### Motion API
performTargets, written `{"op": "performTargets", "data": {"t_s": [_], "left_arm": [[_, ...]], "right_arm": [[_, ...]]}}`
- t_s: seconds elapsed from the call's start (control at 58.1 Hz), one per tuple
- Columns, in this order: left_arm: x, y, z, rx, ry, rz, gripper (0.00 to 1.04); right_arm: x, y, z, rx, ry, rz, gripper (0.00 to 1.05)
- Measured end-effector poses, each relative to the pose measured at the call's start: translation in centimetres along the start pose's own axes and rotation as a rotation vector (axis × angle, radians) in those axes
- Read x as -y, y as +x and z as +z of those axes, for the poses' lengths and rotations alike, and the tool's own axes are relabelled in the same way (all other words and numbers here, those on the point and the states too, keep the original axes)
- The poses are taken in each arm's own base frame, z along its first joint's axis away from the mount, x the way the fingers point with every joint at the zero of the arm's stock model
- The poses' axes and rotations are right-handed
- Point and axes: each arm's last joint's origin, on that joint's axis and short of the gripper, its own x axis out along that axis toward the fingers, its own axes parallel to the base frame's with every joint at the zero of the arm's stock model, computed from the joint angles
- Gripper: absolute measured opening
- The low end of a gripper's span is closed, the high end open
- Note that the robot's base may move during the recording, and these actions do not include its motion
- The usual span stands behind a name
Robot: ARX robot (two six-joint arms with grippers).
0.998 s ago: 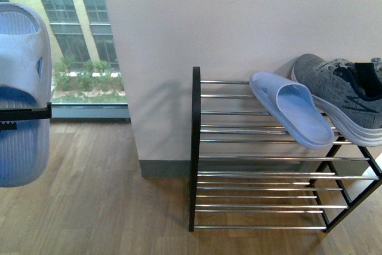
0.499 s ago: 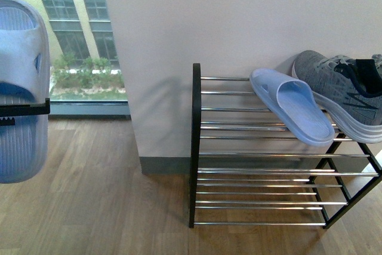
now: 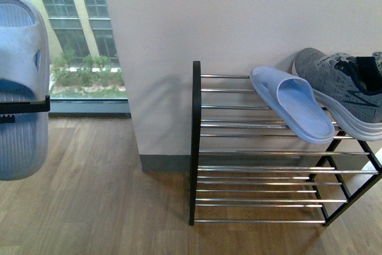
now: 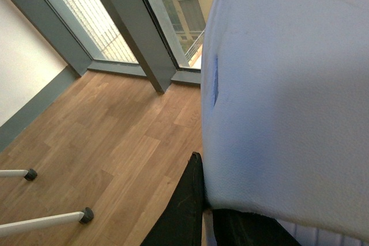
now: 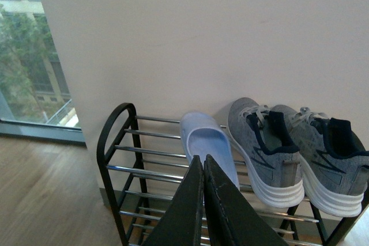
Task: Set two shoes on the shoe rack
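One pale blue slide sandal [image 3: 293,107] lies on the top tier of the shoe rack [image 3: 196,147], beside the grey sneakers; it also shows in the right wrist view [image 5: 207,142]. The other slide sandal [image 3: 21,88] hangs in the air at the far left, held by my left gripper [image 3: 24,109], which is shut on it. In the left wrist view the sandal's strap [image 4: 288,90] fills the frame above the black jaw [image 4: 203,200]. My right gripper [image 5: 203,165] is shut and empty, in front of the rack [image 5: 115,142].
A pair of grey sneakers [image 3: 343,97] takes the right end of the rack's top tier [image 5: 288,148]. A white wall stands behind the rack, a window [image 3: 77,34] to the left. Wooden floor [image 3: 89,201] lies in front. White legs [image 4: 40,220] stand on the floor.
The view has shifted slightly, so the rack sits a little higher in frame. The held sandal has stayed at the far left, barely moved.
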Motion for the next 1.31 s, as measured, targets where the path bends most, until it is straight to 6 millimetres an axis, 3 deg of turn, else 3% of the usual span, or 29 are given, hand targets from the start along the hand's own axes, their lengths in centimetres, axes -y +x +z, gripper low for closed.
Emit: {"op": "performTargets", "data": {"t_s": [1.102,1.308], "left_arm": [[0.0,0.0,0.0,0.0,0.0,0.0,0.02],[0.0,0.0,0.0,0.0,0.0,-0.001,0.02]], "right_arm": [[0.0,-3.1,-0.1,0.002,-0.001,0.0,0.02],[0.0,-3.1,-0.1,0.002,0.0,0.0,0.35]]}}
